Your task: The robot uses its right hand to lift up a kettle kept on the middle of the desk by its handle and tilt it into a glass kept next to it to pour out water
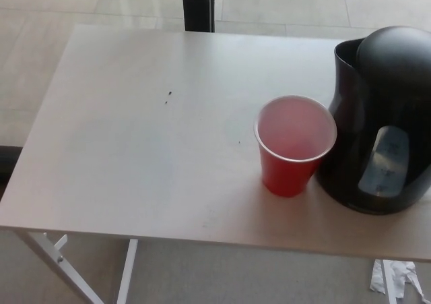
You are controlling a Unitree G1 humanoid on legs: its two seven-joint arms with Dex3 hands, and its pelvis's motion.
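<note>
**Head view: kettle and cup at rest on the counter, no robot hand in frame**

Head view shows 1 pale counter (135, 149) seen from above, with 2 task items standing on its right portion.

1. Kettle (384, 122): black, upright, standing on the counter at the right edge of the picture. Its right side is cut off by the frame, so the handle cannot be seen. A domed lid covers the top, the spout lip points toward the upper left, and a translucent level window (385, 168) faces the camera on the lower body.

2. Cup (294, 145): red outside, pale inside, upright, with its open mouth toward the camera. It stands just to the left of the kettle; in this view its rim meets the kettle body, and whether the 2 actually touch cannot be told. Liquid level inside the cup cannot be judged.

3. Counter surface: 2 small dark specks (169, 97) lie left of centre, well apart from the cup.

4. Surroundings: a dark vertical post (199, 4) stands beyond the far counter edge, against a tiled floor (283, 1). A white counter leg (50, 257) shows below the near left corner. A crumpled white scrap (397, 280) lies on the floor at the lower right.

5. Robot hand status: neither the left nor the right robot hand appears in the picture, so their finger positions cannot be told. Whether a hand holds the kettle cannot be told.
</note>
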